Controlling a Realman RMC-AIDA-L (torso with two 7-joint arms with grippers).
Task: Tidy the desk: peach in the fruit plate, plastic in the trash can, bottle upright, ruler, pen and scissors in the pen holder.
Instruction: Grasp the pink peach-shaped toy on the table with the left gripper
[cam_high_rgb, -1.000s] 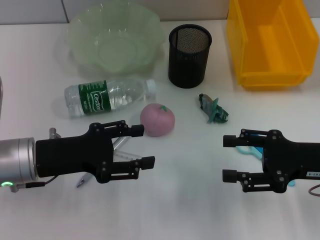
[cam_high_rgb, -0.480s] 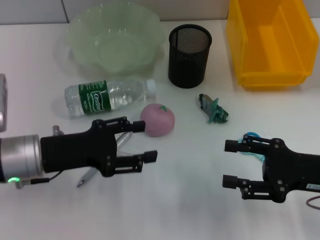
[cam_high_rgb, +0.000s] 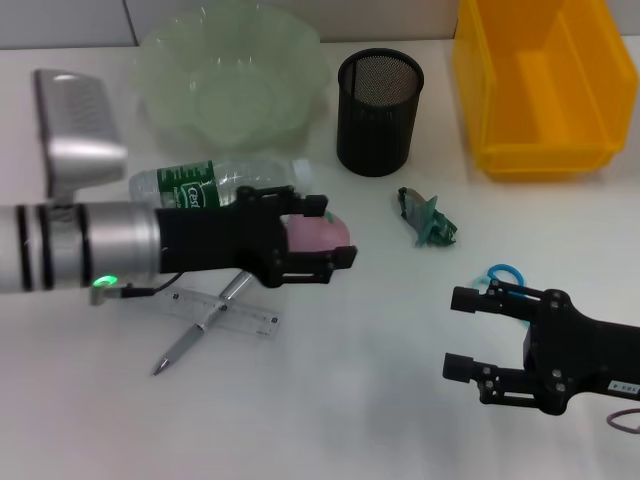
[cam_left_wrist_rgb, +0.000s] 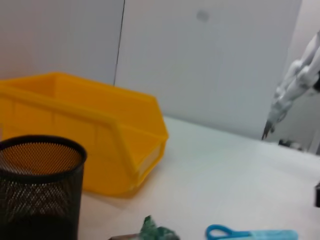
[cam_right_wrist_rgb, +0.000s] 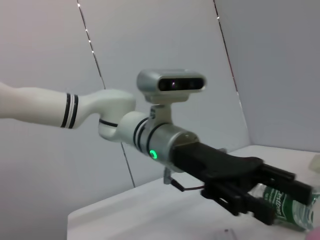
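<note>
head view: left gripper (cam_high_rgb: 335, 232) fingers spread, straddling peach (cam_high_rgb: 318, 234) mid-desk, not visibly pinching yet. fruit plate (cam_high_rgb: 232, 75) at far edge, left of pen holder (cam_high_rgb: 379, 98). likely step: grasp peach. advice: close gently on widest part, lift clear of lying bottle (cam_high_rgb: 222, 187) before moving to plate. right gripper (cam_high_rgb: 456, 333) spread, idle near front right, scissors (cam_high_rgb: 497, 281) just beside it.

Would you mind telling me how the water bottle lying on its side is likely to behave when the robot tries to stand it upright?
The bottle lies on its round side, so a nudge would probably roll it. It looks clear and nearly empty: likely light, thin-walled, apt to dent under a firm squeeze. Upright, it may tip easily.
</note>
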